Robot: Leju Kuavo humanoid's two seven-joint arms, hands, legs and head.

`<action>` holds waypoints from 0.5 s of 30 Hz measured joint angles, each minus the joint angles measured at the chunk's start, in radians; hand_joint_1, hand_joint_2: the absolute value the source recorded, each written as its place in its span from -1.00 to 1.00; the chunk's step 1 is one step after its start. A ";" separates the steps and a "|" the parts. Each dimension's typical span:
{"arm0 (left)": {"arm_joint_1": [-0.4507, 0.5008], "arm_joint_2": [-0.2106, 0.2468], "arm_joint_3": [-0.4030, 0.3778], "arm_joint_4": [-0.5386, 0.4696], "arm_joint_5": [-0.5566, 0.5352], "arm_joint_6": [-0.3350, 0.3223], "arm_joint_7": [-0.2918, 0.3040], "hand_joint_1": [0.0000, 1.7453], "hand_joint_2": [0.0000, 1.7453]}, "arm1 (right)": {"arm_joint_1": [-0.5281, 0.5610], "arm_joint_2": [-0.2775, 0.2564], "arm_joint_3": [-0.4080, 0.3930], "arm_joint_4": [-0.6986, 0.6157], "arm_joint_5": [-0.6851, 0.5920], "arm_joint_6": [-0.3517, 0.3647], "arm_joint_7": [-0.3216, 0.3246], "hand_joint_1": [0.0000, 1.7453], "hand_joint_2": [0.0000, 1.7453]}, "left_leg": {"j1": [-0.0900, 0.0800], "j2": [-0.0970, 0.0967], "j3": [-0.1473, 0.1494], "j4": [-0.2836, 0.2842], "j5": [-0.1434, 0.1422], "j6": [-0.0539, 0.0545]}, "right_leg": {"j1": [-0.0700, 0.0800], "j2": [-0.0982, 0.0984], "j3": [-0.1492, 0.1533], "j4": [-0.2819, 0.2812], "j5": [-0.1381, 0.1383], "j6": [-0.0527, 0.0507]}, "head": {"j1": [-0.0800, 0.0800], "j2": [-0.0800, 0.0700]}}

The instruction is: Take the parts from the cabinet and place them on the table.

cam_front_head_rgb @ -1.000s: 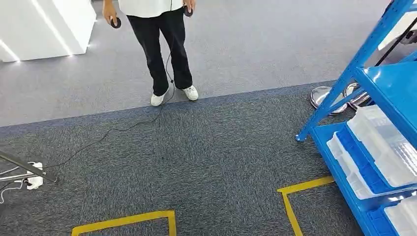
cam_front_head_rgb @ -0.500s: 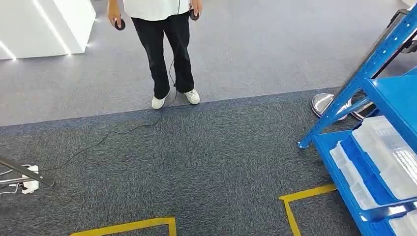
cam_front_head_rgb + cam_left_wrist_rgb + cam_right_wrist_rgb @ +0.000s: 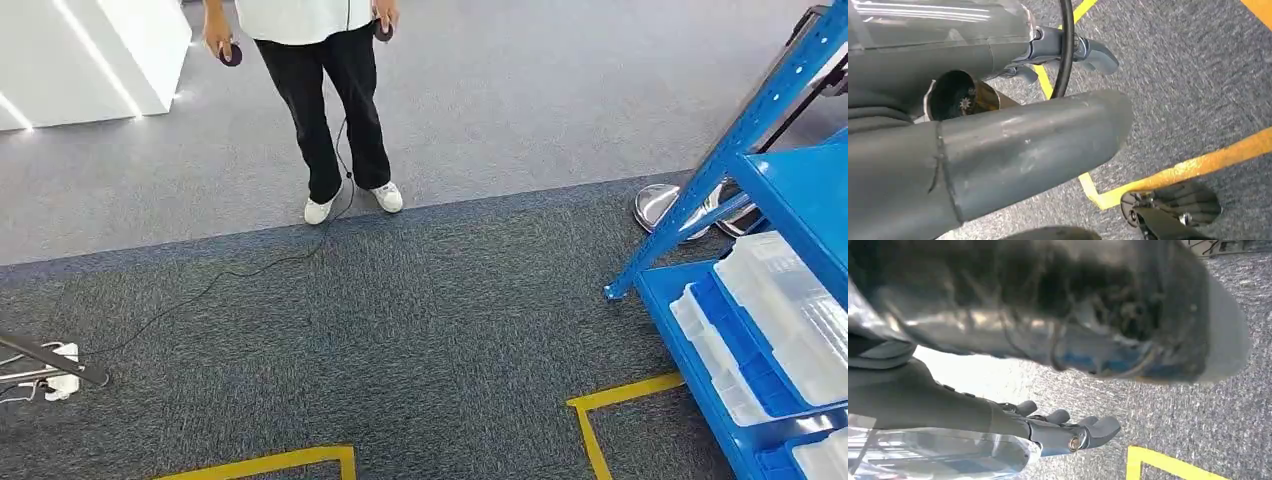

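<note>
Head view looks down on a dark grey carpet [image 3: 420, 330] that meets a lighter grey floor [image 3: 540, 90] along a straight seam running across the picture. The blue cabinet [image 3: 770, 190] stands at the right edge, its slanted upright reaching the carpet near the seam. Clear plastic bins [image 3: 780, 310] holding the parts lie on its lower shelves, in a row with a gap between the nearest and those behind it; what is inside them is too small to tell. Between the cabinet's foot and the left edge the carpet lies open, marked by yellow tape lines [image 3: 620, 395] that form corners near the bottom.

A person [image 3: 330, 100] in dark trousers and white shoes stands on the lighter floor just beyond the seam, a small dark controller in each hand. A thin black cable [image 3: 230, 272] trails from the person's feet across the carpet toward a white power strip [image 3: 60, 375] at the left edge. Round metal bases [image 3: 660, 205] sit just behind the cabinet's upright.

Left wrist view shows the left hand [image 3: 1075, 50] hanging above carpet and tape, its fingers loosely curled around nothing. Right wrist view shows the right hand [image 3: 1068, 432] likewise, fingers curled in and holding nothing.
</note>
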 joint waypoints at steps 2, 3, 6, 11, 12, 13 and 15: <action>0.000 0.000 0.001 0.000 0.000 0.000 0.000 -1.00 -1.00 | 0.000 0.000 -0.001 0.000 -0.003 -0.002 0.000 -1.00 -1.00 | 0.000 0.000 0.000 0.000 0.000 -0.005 | 0.000 0.000 0.000 0.000 0.000 0.000 | 0.000 0.000; 0.000 0.000 0.001 0.000 0.000 0.000 0.000 -1.00 -1.00 | 0.000 0.000 -0.001 0.000 -0.004 -0.002 0.000 -1.00 -1.00 | 0.000 0.000 0.000 0.000 0.000 -0.005 | 0.000 0.000 0.001 0.000 0.000 0.000 | 0.000 0.000; 0.000 0.000 0.001 0.000 -0.001 0.000 -0.003 -1.00 -1.00 | 0.000 0.000 -0.007 0.000 -0.006 -0.004 0.000 -1.00 -1.00 | -0.004 0.001 0.007 -0.013 0.009 0.015 | -0.006 0.003 0.010 -0.021 0.013 0.016 | 0.000 0.000; 0.000 -0.002 0.002 0.000 -0.005 -0.001 -0.005 -1.00 -1.00 | 0.000 -0.001 -0.011 0.000 -0.008 -0.004 0.000 -1.00 -1.00 | 0.010 0.030 0.041 -0.068 0.034 0.025 | -0.012 0.002 -0.112 0.222 -0.104 0.033 | 0.000 0.000; 0.000 -0.002 0.002 0.000 -0.008 -0.001 -0.005 -1.00 -1.00 | 0.002 0.000 -0.011 0.000 -0.010 -0.004 0.000 -1.00 -1.00 | 0.011 0.035 0.042 -0.066 0.031 0.022 | -0.018 0.002 -0.140 0.267 -0.108 0.039 | 0.001 0.000; 0.001 -0.002 0.002 0.000 -0.010 -0.002 -0.005 -1.00 -1.00 | 0.003 0.000 -0.011 0.000 -0.010 -0.004 0.000 -1.00 -1.00 | 0.013 0.041 0.045 -0.063 0.026 0.017 | -0.025 -0.001 -0.144 0.261 -0.085 0.046 | 0.000 0.000; 0.001 -0.003 0.002 0.000 -0.011 -0.002 -0.005 -1.00 -1.00 | 0.004 -0.001 -0.014 0.000 -0.010 -0.004 0.000 -1.00 -1.00 | 0.022 0.052 0.053 -0.050 0.008 0.000 | -0.040 -0.013 -0.088 0.135 0.001 0.061 | 0.000 0.000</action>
